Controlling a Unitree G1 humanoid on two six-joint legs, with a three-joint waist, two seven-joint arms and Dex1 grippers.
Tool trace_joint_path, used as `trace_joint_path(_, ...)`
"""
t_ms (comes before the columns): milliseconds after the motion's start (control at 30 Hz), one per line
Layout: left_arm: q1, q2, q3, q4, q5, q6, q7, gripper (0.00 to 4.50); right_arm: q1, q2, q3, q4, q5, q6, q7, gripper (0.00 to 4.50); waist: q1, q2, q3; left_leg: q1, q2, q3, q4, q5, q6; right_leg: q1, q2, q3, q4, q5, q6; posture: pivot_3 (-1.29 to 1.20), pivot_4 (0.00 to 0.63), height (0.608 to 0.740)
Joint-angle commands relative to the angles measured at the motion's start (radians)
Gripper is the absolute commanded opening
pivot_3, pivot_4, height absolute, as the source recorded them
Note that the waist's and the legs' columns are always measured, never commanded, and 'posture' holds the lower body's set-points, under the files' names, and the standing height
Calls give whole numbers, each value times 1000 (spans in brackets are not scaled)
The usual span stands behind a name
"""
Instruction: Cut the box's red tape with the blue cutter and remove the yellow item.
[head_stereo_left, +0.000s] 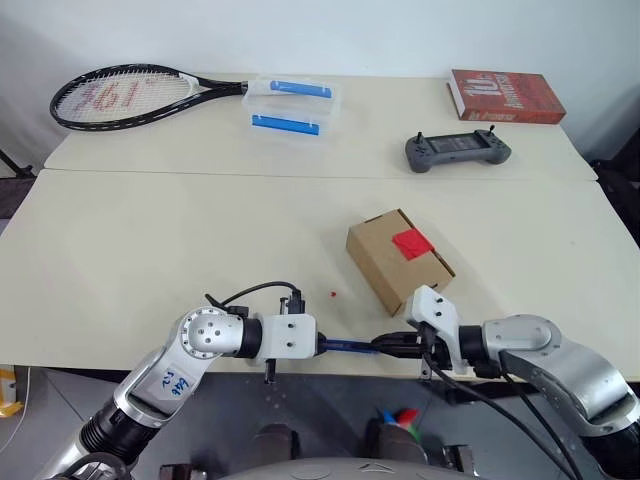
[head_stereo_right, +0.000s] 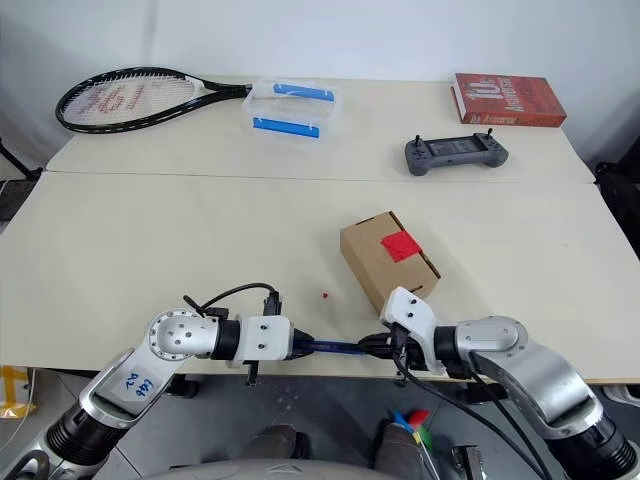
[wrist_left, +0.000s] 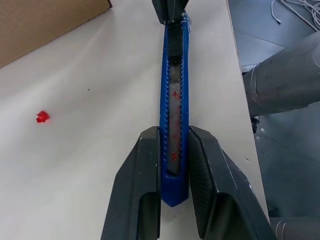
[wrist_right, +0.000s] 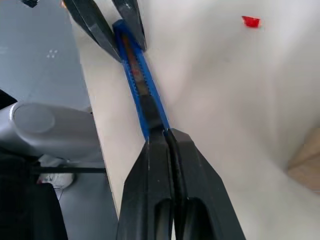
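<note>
While the left hand (wrist_left: 175, 165) grasps the blue cutter (wrist_left: 174, 100) by one end, the right hand (wrist_right: 167, 137) pinches the other — near the box (head_stereo_left: 398, 258).

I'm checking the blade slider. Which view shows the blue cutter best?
The left wrist view: the blue cutter runs lengthwise, its slider track facing the camera. The right wrist view shows it partly; in the head views it is a thin sliver between both end effectors.

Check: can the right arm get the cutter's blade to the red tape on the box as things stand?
Probably not yet. The left gripper and right gripper both clamp the blue cutter at the table's near edge. The box and red tape are otherwise unobstructed.
</note>
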Motion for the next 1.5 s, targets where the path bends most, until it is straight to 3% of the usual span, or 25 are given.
trace_joint_path(33,18,2,-29,1,18,17,-1,443,17,-10,16,17,-27,4,6,65,0,0,0,0,0,0,0,0,0,0,0,0,0,0,0,0,150,740)
trace_joint_path(700,4,-15,-38,0,19,43,7,443,-74,198,176,13,-97,46,-86,65,-3,0,-2,1,0,0,0,0,0,0,0,0,1,0,0,0,150,740)
trace_joint_path(933,11,-23,-41,19,21,23,8,443,-56,196,126,-38,-53,75,-85,65,0,0,-2,1,0,0,0,0,0,1,0,0,1,0,0,0,150,740)
trace_joint_path(1033,39,-28,10,40,8,-73,44,443,-26,211,-112,-109,181,222,-110,65,2,0,-2,1,0,0,0,0,0,0,0,0,1,0,0,0,150,740)
trace_joint_path(1133,66,-49,98,79,-29,-262,90,443,-11,163,-309,-146,406,381,-134,687,-3,0,-2,-1,0,-1,0,0,0,-1,0,0,1,0,0,0,150,740)
trace_joint_path(1233,99,-44,197,119,-46,-501,132,443,23,85,-489,-131,666,529,-205,1655,-4,0,-1,-1,2,-5,0,0,0,-1,0,-1,1,0,0,0,150,740)
trace_joint_path(1300,116,-25,244,154,-31,-652,150,443,55,47,-561,-87,872,556,-329,2354,-4,0,-1,-1,3,-8,-1,0,0,-2,0,-1,0,0,0,0,150,740)
trace_joint_path(1500,102,4,294,206,-34,-859,156,443,66,-15,-471,-20,1221,443,-721,4441,-9,0,-1,-1,2,-3,-1,0,0,-2,0,0,0,0,0,0,150,740)
